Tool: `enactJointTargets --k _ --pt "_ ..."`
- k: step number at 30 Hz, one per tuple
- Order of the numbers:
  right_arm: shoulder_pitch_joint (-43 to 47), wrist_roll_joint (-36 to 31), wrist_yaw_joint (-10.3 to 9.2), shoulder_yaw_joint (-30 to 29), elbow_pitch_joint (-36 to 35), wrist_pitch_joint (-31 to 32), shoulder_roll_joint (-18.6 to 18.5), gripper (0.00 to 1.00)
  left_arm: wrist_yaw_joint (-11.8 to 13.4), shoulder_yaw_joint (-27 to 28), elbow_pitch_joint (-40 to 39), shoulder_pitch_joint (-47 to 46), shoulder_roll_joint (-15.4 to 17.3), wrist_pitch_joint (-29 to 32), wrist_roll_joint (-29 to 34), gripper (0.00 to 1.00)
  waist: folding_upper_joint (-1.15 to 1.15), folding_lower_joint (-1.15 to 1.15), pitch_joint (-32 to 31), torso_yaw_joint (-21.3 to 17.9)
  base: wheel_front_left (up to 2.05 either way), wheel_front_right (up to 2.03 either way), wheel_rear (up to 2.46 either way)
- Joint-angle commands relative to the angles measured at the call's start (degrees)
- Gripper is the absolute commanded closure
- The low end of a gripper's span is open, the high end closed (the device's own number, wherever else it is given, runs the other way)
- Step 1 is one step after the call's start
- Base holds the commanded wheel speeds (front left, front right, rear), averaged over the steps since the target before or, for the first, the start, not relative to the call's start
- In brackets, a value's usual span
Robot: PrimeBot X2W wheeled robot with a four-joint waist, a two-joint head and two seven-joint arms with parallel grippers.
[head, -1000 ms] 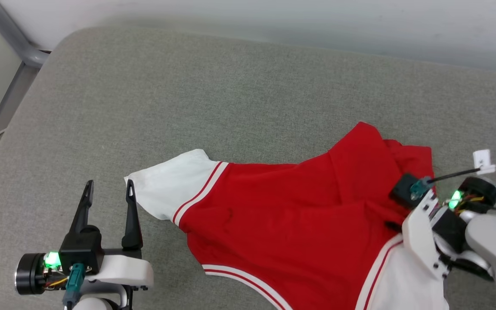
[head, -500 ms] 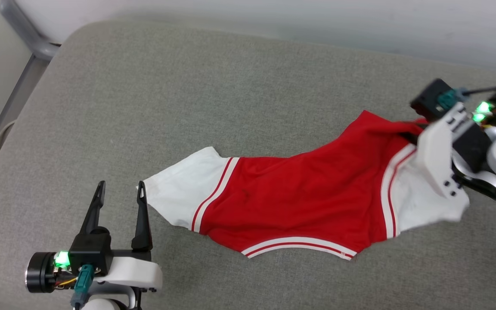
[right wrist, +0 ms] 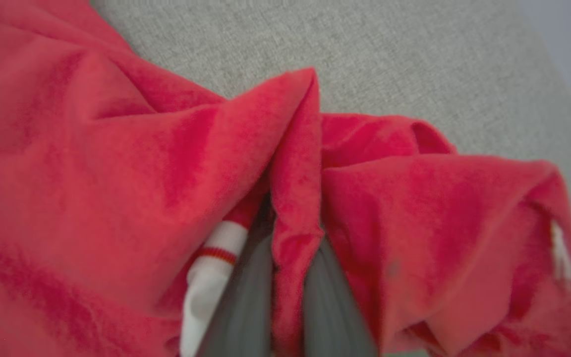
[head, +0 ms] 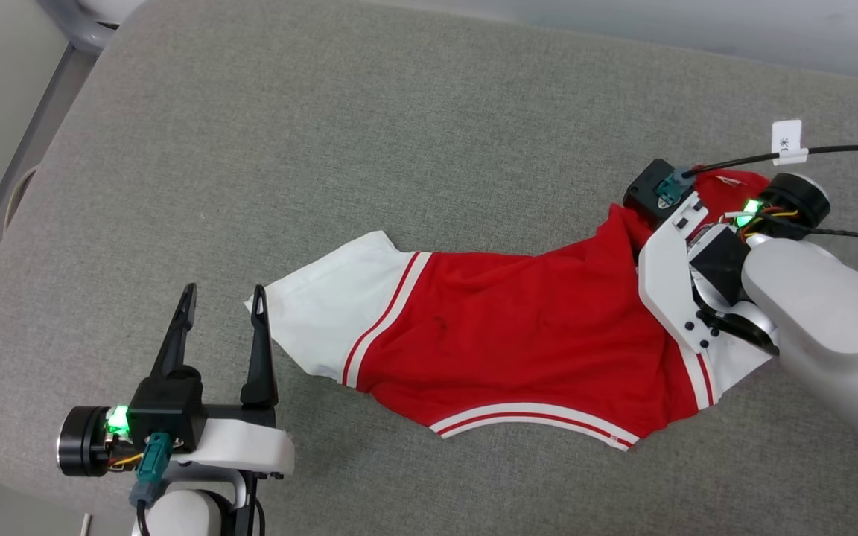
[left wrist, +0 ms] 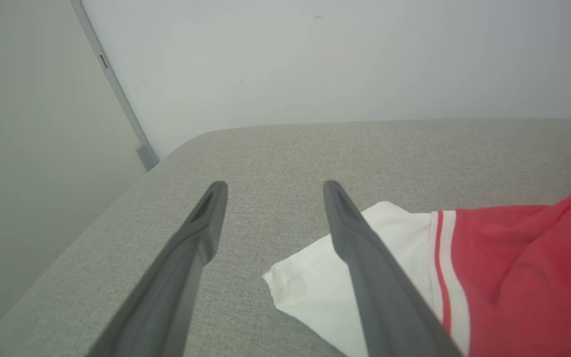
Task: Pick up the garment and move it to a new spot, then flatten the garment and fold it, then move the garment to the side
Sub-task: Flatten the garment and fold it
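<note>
A pale grey forearm [head: 831,313], white bracket [head: 663,290], black wrist block [head: 649,195] with green light [head: 751,205], teal cable plug [head: 669,190]; left gripper [head: 224,288] has long dark tapered fingers [head: 258,350].

One garment [head: 518,350]; two claws, the left claw [head: 223,290] and the right claw [right wrist: 289,248]; one grey cushion [head: 399,149].

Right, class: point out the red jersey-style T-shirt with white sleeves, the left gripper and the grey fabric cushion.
Red T-shirt [head: 518,350]: head view, red body.
Left gripper [head: 224,288]: head view, between fingertips.
Grey cushion [head: 369,134]: head view, bare top.
</note>
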Motion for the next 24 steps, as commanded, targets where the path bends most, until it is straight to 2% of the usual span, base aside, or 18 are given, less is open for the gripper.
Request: enactJointTargets --k 1,3,4,5,10,16,20,24 --pt "2.1 0.6 -0.04 0.7 1.1 -0.3 0.2 1.00 -0.1 0.1 0.2 -0.5 -0.1 -0.1 0.5 0.00 0.00 -0.01 0.1 0.1 0.00 0.00 0.00" --pt "2.5 0.8 -0.04 0.8 1.7 -1.6 0.0 1.00 -0.1 0.3 0.3 -0.4 -0.2 -0.1 0.6 0.00 0.00 -0.01 -0.2 -0.2 0.00 0.00 0.00" --pt "2.5 1.1 -0.04 0.8 1.8 -2.8 -0.3 0.84 -0.1 0.5 0.3 -0.1 -0.2 -0.1 0.7 0.00 0.00 -0.01 -0.5 -0.4 0.00 0.00 0.00" --pt "2.3 1.4 -0.04 0.8 1.6 -4.3 -0.7 0.00 -0.1 0.7 0.4 0.2 -0.1 -0.1 0.8 0.00 0.00 -0.01 -0.8 -0.7 0.00 0.00 0.00" --pt "0.5 3.9 -0.06 0.0 -0.9 -13.8 -3.6 0.00 0.0 1.5 0.3 1.5 0.2 -0.1 1.1 0.00 0.00 -0.01 -3.3 -2.1 0.00 0.00 0.00" --pt "-0.6 7.4 -0.06 -3.1 -6.0 -20.9 -10.5 0.00 -0.3 2.2 0.2 3.4 0.6 -0.1 1.3 0.00 0.00 -0.01 -6.0 -4.0 0.00 0.00 0.00" --pt "-0.9 9.2 -0.06 -4.9 -10.9 -20.4 -16.1 0.00 -0.4 2.6 0.1 3.9 0.7 -0.1 1.4 0.00 0.00 -0.01 -7.0 -4.8 0.00 0.00 0.00" --pt "-0.3 11.5 -0.06 -6.6 -15.7 -15.0 -21.2 0.00 -0.4 2.6 -0.1 4.6 0.6 -0.1 1.5 0.00 0.00 -0.01 -7.7 -5.2 0.00 0.00 0.00"
